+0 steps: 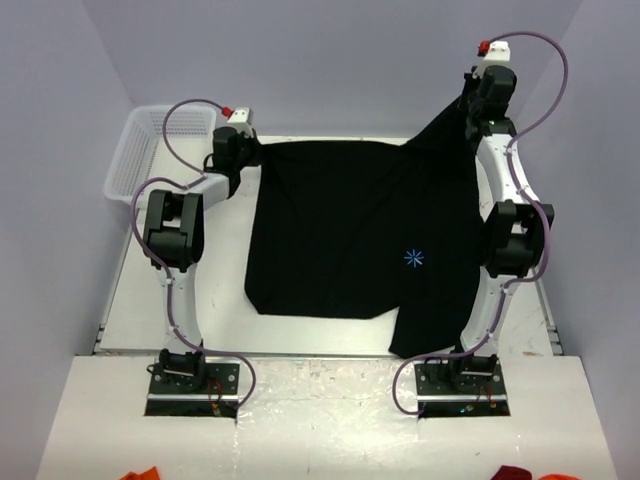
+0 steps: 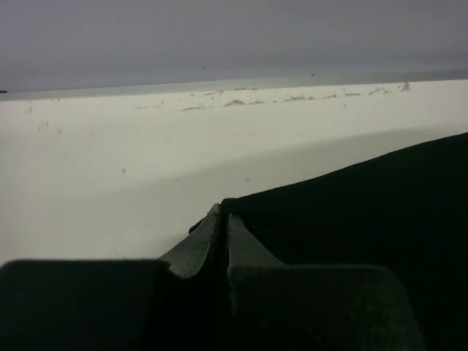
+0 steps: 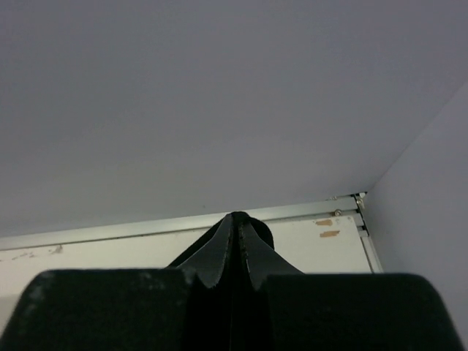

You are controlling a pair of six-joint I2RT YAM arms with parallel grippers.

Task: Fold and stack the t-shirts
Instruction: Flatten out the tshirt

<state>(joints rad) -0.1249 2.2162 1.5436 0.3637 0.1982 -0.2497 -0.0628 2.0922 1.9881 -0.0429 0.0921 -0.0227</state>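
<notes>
While both black two-finger grippers are pinched tight on cloth, a single plain black cloth t-shirt [image 1: 350, 230] lies mostly spread on the white table [image 1: 130, 290], to the right of the white plastic mesh basket [image 1: 135, 150]. The left gripper [image 1: 250, 152] sits low, just right of the basket. Its jaws are pressed flat together on the t-shirt's far corner, the one nearest the basket. In the left wrist view the left gripper [image 2: 221, 212] has the dark cloth [image 2: 380, 219] running off from its tips over the pale tabletop. The right gripper [image 1: 470, 105] is well apart from the basket, beyond the t-shirt's other far corner and raised above the table. It is clamped on that corner, so the cloth climbs to it in a tented peak. In the right wrist view the right gripper [image 3: 235, 219] shows no gap between its jaws. A small light-blue starburst mark [image 1: 414, 258] shows on the half of the t-shirt away from the basket.
</notes>
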